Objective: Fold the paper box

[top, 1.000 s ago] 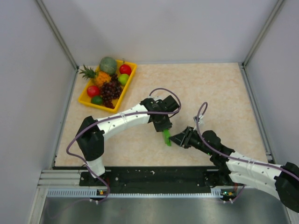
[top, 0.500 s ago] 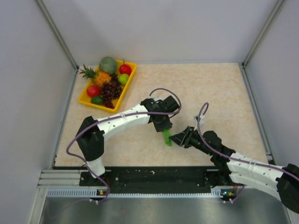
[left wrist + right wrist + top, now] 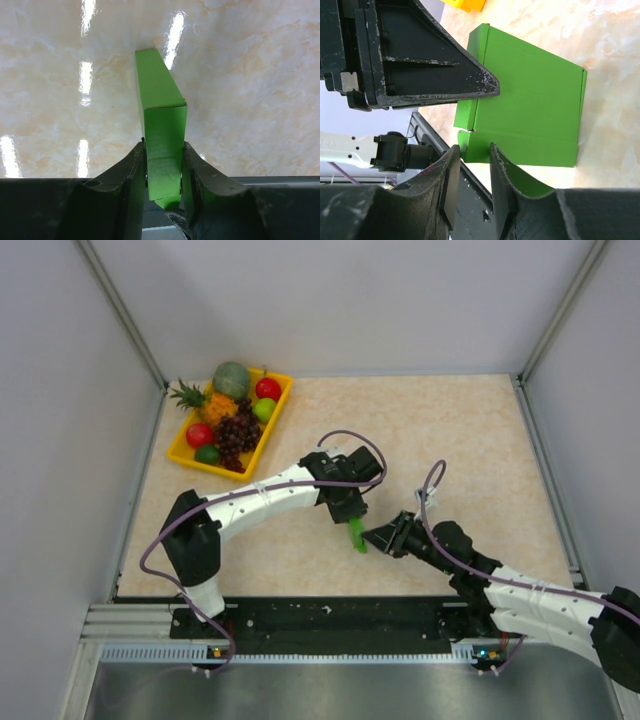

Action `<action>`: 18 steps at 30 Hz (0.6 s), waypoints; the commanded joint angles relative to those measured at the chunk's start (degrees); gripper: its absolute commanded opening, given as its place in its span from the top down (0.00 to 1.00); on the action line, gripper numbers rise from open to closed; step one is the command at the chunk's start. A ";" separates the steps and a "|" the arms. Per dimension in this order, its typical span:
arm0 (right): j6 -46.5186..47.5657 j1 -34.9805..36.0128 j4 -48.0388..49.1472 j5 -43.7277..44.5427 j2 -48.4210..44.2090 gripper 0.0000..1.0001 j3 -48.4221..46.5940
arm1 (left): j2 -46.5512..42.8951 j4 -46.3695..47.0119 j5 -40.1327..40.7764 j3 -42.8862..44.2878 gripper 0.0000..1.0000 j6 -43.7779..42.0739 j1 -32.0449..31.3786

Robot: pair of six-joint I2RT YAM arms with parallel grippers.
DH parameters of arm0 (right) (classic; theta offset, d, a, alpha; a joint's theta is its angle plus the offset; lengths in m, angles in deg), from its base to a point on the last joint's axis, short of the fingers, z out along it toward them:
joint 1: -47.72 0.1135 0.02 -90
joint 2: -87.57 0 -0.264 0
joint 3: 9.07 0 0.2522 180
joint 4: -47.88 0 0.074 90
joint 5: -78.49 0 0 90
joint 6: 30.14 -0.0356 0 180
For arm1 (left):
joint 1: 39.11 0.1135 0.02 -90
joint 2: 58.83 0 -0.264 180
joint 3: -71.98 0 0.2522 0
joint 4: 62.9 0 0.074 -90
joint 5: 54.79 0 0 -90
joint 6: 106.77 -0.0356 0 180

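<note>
The left claw (image 3: 163,152) clamps the green paper box (image 3: 157,100) over the desk (image 3: 250,75), while the right claw (image 3: 471,156) sits half-parted at its corner, grip unclear.

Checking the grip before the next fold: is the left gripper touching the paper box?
Touching. The left wrist view shows the left gripper with both fingers pressed flat against opposite sides of the paper box, with no gap.
</note>
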 commanded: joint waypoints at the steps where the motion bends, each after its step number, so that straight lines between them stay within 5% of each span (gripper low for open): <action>1: -1.01 1.68 3.87 2.24 -0.42 0.70 -0.58 | 1.31 -1.11 -0.61 -2.77 1.00 3.31 -0.75; 18: -0.32 1.76 2.03 3.12 -2.80 0.71 0.47 | 0.52 -0.41 -0.35 -4.09 1.00 4.63 -1.36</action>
